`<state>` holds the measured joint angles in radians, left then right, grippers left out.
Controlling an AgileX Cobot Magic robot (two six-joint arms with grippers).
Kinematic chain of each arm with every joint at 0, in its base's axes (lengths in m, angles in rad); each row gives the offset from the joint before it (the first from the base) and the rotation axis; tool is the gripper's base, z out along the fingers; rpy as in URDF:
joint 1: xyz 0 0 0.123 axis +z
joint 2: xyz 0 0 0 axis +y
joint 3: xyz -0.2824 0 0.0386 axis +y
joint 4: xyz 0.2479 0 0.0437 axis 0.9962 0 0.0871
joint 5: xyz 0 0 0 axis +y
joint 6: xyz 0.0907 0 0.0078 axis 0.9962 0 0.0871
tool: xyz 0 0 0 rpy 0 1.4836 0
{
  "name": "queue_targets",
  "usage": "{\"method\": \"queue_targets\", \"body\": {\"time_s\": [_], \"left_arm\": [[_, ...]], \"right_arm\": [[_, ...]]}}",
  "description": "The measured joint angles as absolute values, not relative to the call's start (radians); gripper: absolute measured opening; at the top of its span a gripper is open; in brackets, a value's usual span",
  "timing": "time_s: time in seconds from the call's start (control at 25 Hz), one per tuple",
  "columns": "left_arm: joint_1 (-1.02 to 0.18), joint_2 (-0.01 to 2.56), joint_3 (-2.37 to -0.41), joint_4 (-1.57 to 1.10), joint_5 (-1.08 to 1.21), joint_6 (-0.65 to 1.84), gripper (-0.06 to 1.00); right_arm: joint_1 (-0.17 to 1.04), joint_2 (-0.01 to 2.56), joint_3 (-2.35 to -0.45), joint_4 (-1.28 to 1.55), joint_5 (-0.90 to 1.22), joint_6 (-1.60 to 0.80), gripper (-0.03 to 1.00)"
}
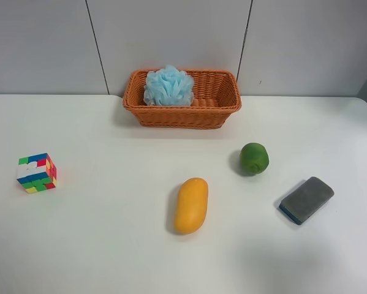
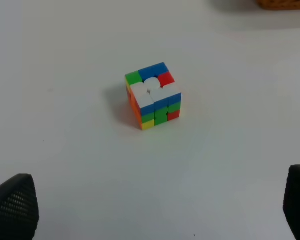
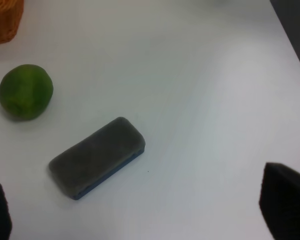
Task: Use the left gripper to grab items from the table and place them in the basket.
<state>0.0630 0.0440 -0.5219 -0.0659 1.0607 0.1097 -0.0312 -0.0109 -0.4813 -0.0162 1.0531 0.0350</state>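
The wicker basket (image 1: 182, 98) stands at the back of the white table (image 1: 109, 245) with the light-blue bath pouf (image 1: 168, 86) inside it. The puzzle cube (image 1: 36, 173) lies at the exterior high view's left, the mango (image 1: 191, 205) in the middle, the green fruit (image 1: 254, 158) and the grey sponge (image 1: 306, 199) to the right. No arm shows in that view. In the left wrist view my left gripper (image 2: 155, 210) is open and empty, its fingertips (image 2: 14, 207) wide apart, short of the cube (image 2: 153, 95). In the right wrist view my right gripper (image 3: 139, 210) is open above the sponge (image 3: 97, 156) and green fruit (image 3: 25, 92).
A grey panelled wall rises behind the table. The table's right edge shows in the right wrist view (image 3: 290, 40), with dark floor beyond. A corner of the basket shows in the right wrist view (image 3: 4, 20) and in the left wrist view (image 2: 285, 4).
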Motion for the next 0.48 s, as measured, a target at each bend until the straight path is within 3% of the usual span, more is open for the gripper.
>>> {"method": "queue_targets", "body": {"time_s": [0.48], "left_arm": [[0.063,-0.002,-0.51,-0.064,1.06,0.11,0.97]], "right_arm": [[-0.031,-0.011,-0.481,-0.016,1.053,0.035,0.99]]}}
